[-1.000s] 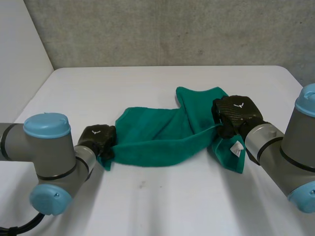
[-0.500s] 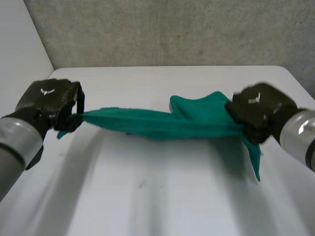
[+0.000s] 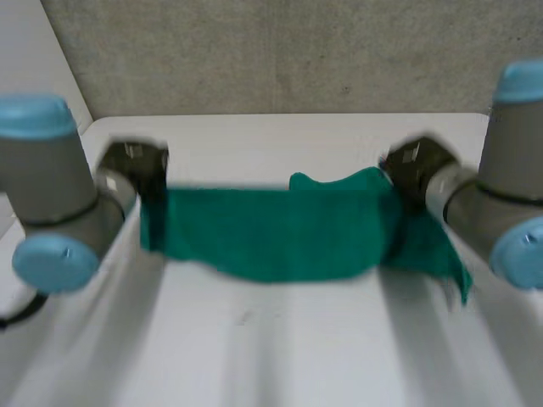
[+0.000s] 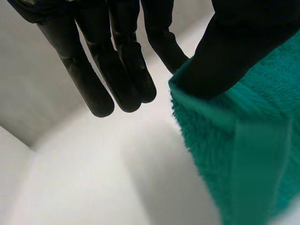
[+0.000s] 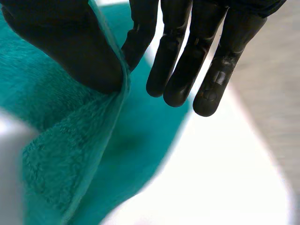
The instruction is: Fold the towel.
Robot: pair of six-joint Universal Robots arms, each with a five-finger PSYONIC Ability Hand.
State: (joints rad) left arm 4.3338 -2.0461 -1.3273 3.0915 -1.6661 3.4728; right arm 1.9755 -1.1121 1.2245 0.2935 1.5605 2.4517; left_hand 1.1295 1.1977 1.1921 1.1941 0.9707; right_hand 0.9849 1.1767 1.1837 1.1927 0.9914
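Observation:
A teal towel [image 3: 280, 233] hangs spread between my two hands above the white table [image 3: 280, 348], sagging in the middle. My left hand [image 3: 131, 165] holds its upper left corner. In the left wrist view the thumb [image 4: 234, 51] pinches the towel's edge [image 4: 243, 154] against a finger, and the other fingers [image 4: 117, 56] hang straight beside it. My right hand [image 3: 414, 167] holds the upper right part, with a loose flap [image 3: 437, 250] drooping past it. In the right wrist view the thumb [image 5: 65, 42] and a finger clamp the towel's hem [image 5: 61, 159].
A grey concrete wall [image 3: 280, 51] rises behind the table's far edge, and a pale wall [image 3: 34, 76] stands at the left. Both grey arms [image 3: 51, 203] with light-blue caps reach in over the table's sides.
Both hands rose off the table and drew apart. The towel, crumpled on the table at first, was pulled taut and now hangs as a spread sheet.

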